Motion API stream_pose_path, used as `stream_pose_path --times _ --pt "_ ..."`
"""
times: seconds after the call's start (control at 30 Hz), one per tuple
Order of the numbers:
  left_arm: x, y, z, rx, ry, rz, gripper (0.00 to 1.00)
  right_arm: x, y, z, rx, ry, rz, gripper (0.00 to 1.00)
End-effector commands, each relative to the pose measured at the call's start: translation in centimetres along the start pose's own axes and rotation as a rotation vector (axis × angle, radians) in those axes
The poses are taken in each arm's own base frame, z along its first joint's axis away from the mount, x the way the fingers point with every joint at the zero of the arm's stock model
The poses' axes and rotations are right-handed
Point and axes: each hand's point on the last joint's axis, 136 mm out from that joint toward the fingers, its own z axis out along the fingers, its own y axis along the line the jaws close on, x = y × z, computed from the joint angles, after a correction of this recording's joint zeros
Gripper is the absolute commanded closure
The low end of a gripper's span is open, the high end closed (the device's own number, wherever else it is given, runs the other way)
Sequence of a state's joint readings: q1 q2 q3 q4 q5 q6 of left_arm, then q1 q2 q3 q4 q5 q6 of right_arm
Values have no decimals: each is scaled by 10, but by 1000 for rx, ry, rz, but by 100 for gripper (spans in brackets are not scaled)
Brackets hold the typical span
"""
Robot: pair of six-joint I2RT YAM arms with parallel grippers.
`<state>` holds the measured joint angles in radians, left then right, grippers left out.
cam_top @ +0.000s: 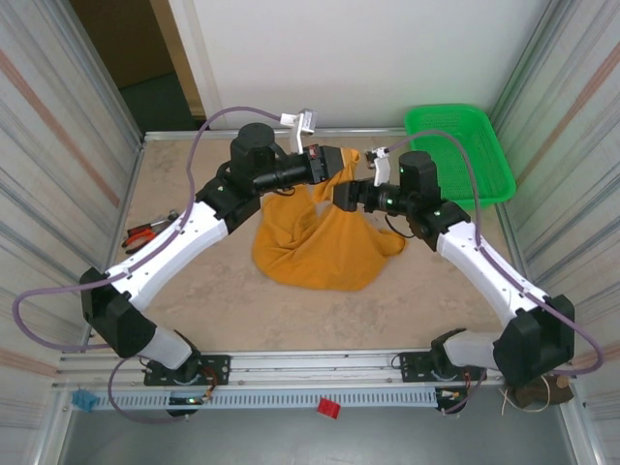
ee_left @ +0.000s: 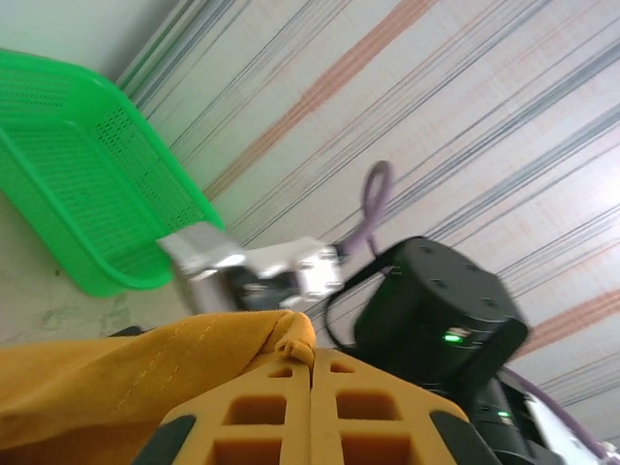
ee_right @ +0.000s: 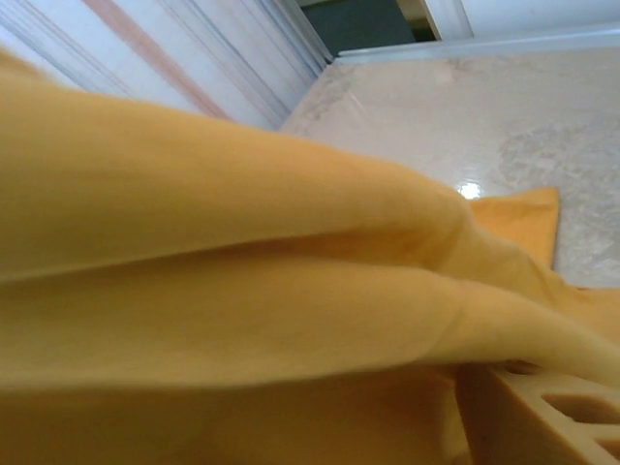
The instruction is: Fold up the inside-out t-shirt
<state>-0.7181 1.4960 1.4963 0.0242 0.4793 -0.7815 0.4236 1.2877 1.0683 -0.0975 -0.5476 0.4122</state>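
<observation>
Beige table, striped walls. T-shirt heaped left of the basket, upper edge raised. Left gripper fingers together, clamping a hem. Right gripper buried in cloth; mostly open, closing. Fabric judged light, limp; grip hems, shoulders.

Green basket in the far right corner; possibly red-handled pliers at left.
</observation>
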Motion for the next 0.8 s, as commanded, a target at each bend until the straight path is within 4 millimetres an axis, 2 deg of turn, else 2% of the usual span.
stream_pose_path --times 0.0,0.03,0.07,0.1,0.13,0.2,0.27,0.4,0.5,0.6,0.77 --pt "-17 -45 -5 105 -36 82 100 -8 -2 8 -14 -28 -48 48" --pt "-16 -51 -4 123 -25 89 100 -8 -3 10 -21 -24 -46 77" --pt "-16 -54 -4 130 -13 96 100 -9 -2 10 -27 -25 -46 98" --pt "-15 -54 -6 120 -7 110 88 -10 -2 9 -32 -28 -47 100" --pt "-15 -51 -10 87 -10 136 69 -11 -3 7 -37 -34 -46 100" --pt "-20 -34 -24 -38 -60 206 43 -12 -2 0 -53 -44 -37 100" --pt "-22 -9 -40 -171 -115 267 32 -12 -3 -6 -58 -52 -32 100" --pt "-16 52 -61 -353 -152 263 29 -11 1 -14 -76 -55 -24 100" --pt "-3 77 -58 -393 -111 309 29 -9 4 -17 -84 -54 -22 100" --pt "14 89 -50 -410 -66 392 28 -8 5 -20 -85 -55 -23 100" --pt "31 93 -33 -383 -19 452 28 -6 7 -22 -86 -49 -19 100"
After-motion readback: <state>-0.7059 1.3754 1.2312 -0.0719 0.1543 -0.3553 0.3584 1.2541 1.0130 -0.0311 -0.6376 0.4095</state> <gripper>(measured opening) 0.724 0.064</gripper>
